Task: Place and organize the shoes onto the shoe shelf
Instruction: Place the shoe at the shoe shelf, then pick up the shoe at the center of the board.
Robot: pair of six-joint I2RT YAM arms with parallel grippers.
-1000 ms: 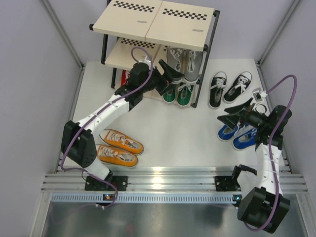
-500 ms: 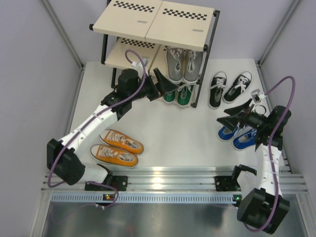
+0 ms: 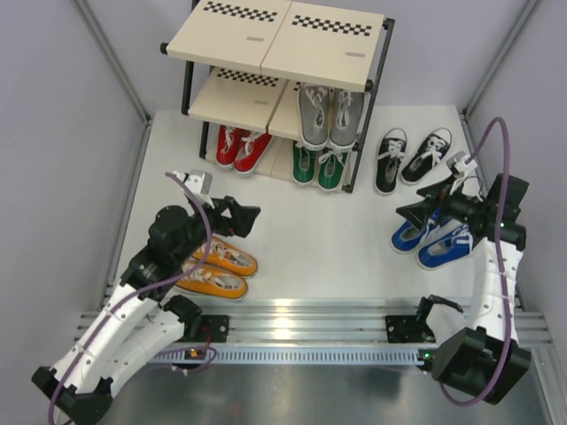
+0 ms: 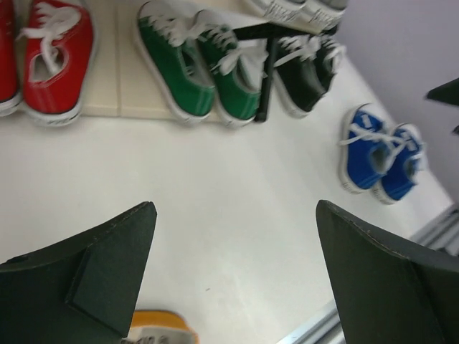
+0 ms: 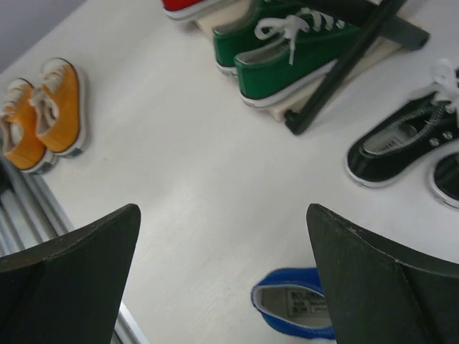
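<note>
The shoe shelf (image 3: 283,44) stands at the back. Grey shoes (image 3: 330,115) sit on its middle tier; red shoes (image 3: 239,146) and green shoes (image 3: 319,166) sit on the bottom tier. Black shoes (image 3: 409,158) lie on the table right of the shelf. Blue shoes (image 3: 434,239) lie at the right, orange shoes (image 3: 217,266) at the near left. My left gripper (image 3: 246,220) is open and empty, above the orange shoes; an orange heel (image 4: 154,326) shows by its left finger. My right gripper (image 3: 418,204) is open and empty, well above the blue shoes (image 5: 297,308).
The shelf's black corner post (image 5: 344,68) stands between the green shoes (image 5: 287,54) and the black shoes (image 5: 401,140). A metal rail (image 3: 301,319) runs along the near table edge. Grey walls close in both sides.
My left arm has pulled back from the shelf's bottom tier toward the near left and now hangs over the orange shoes. My right gripper has shifted only slightly.
</note>
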